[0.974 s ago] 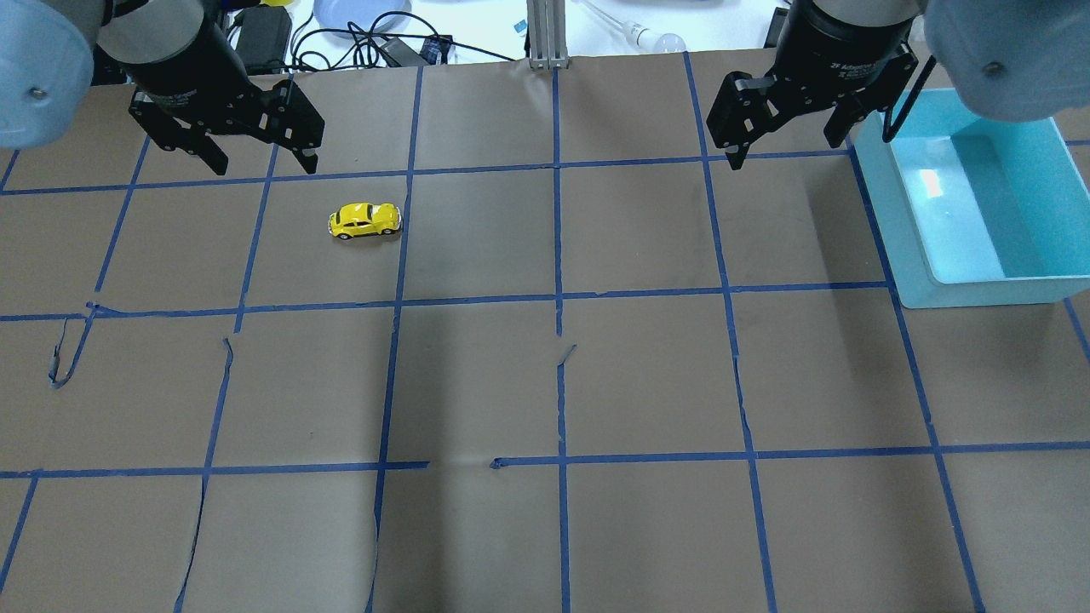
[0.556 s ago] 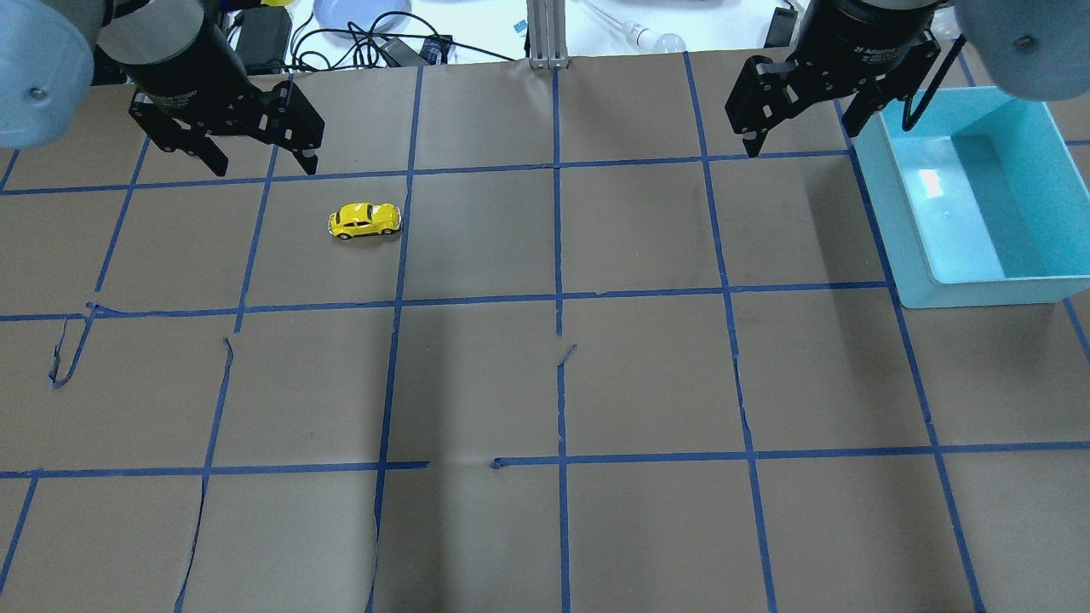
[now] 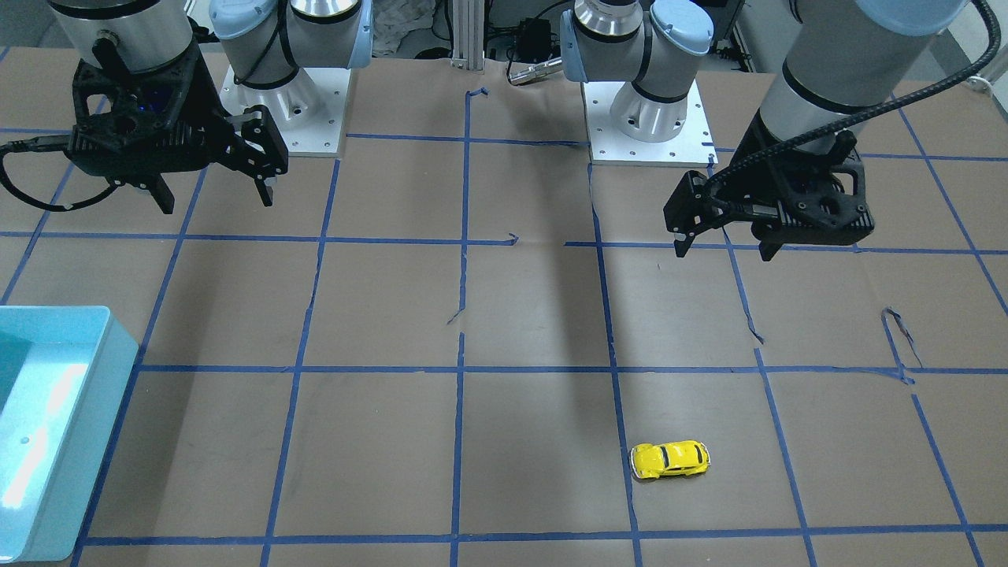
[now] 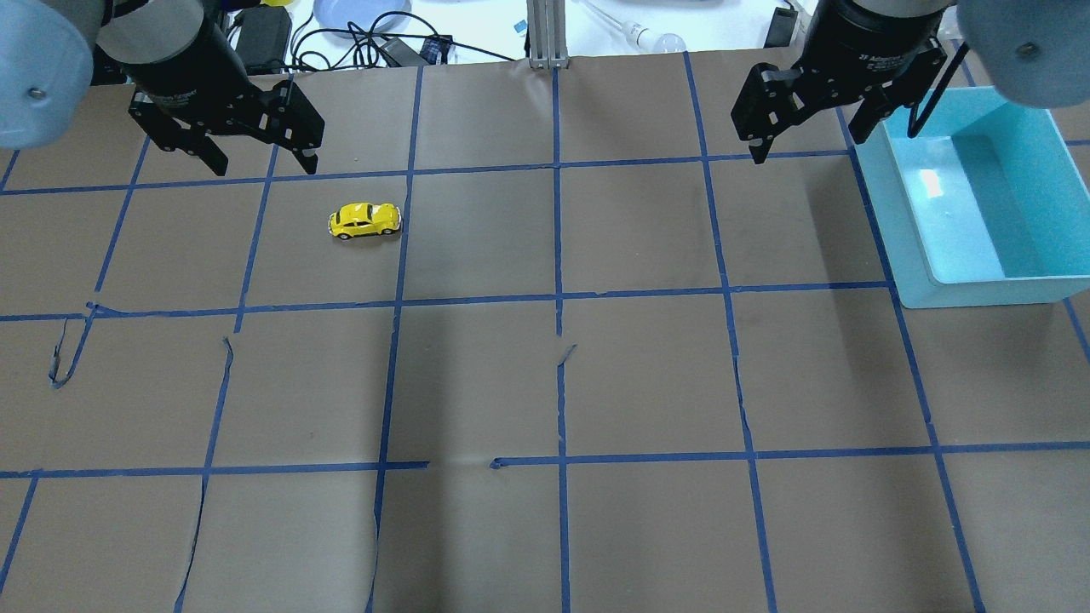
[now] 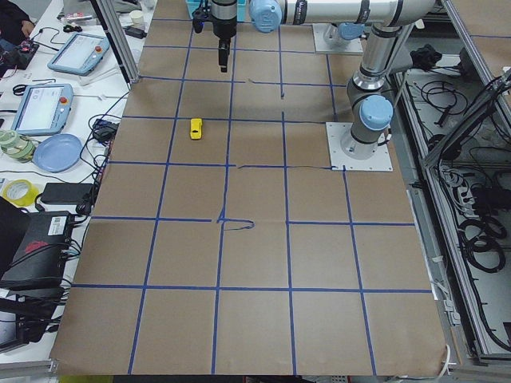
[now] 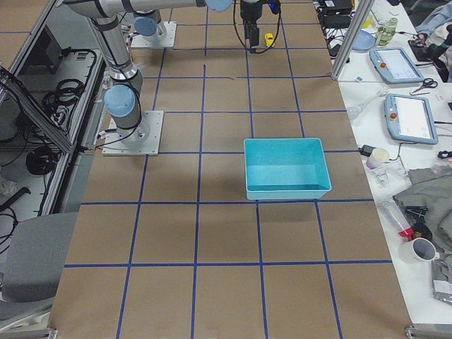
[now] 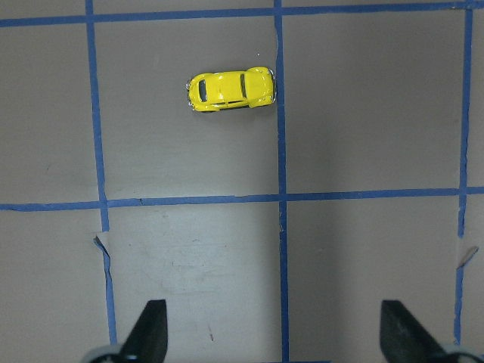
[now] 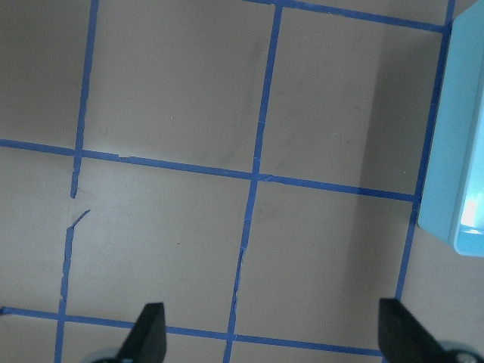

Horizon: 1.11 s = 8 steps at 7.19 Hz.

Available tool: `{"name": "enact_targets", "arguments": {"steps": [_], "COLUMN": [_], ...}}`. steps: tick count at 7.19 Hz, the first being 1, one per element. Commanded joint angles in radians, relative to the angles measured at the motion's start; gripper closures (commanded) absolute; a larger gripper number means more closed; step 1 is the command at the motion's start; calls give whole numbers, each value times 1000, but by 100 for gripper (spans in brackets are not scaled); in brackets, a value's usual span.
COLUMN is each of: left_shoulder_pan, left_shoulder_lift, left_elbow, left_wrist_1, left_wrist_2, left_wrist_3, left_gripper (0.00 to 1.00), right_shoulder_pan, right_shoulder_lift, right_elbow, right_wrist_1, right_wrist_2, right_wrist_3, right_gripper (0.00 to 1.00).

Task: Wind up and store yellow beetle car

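The yellow beetle car (image 4: 364, 220) stands on its wheels on the brown paper table, in the far left part of the overhead view. It also shows in the front view (image 3: 670, 460) and in the left wrist view (image 7: 231, 90). My left gripper (image 4: 262, 163) is open and empty. It hovers above the table, behind and to the left of the car, apart from it. My right gripper (image 4: 809, 145) is open and empty. It hovers at the far right, beside the near corner of the teal bin (image 4: 894, 221).
The teal bin is empty and also shows in the front view (image 3: 63, 425). Blue tape lines grid the paper, with torn loose ends (image 4: 64, 358). Cables and a blue plate (image 4: 358, 13) lie beyond the far edge. The arm bases (image 3: 654, 126) stand at the table's near edge.
My right gripper has moved a little toward the bin. The left gripper and the car have not moved.
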State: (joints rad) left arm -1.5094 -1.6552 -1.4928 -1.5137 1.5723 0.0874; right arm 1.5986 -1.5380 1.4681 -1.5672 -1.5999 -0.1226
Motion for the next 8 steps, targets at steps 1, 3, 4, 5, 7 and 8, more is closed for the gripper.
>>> {"name": "enact_targets", "arguments": {"steps": [1,3,4,5,7,8], "left_shoulder_pan": [0,0,0,2,2,0], "left_shoulder_lift": [0,-2,-3,-6,-21,-18], "left_elbow": [2,5,6,8,12,11], "left_wrist_1": [4,13,13,15,30,30], "left_wrist_2": [-2,-5,-2,-5,-5,-5], "left_wrist_3": [0,-2,-2,-2,-11,-9], "left_gripper": [0,0,0,0,0,0], "right_shoulder_pan": [0,3,3,3,3,3], "right_shoulder_lift": [1,-1,-1,-1,-2,-2], "right_elbow": [1,6,14,15,15,15], "right_wrist_1": [4,6,4,-1,-5,-5], "right_wrist_2": [8,9,11,11,11,11], "right_wrist_3": [3,9,26,28,28,28], "right_gripper": [0,0,0,0,0,0]}}
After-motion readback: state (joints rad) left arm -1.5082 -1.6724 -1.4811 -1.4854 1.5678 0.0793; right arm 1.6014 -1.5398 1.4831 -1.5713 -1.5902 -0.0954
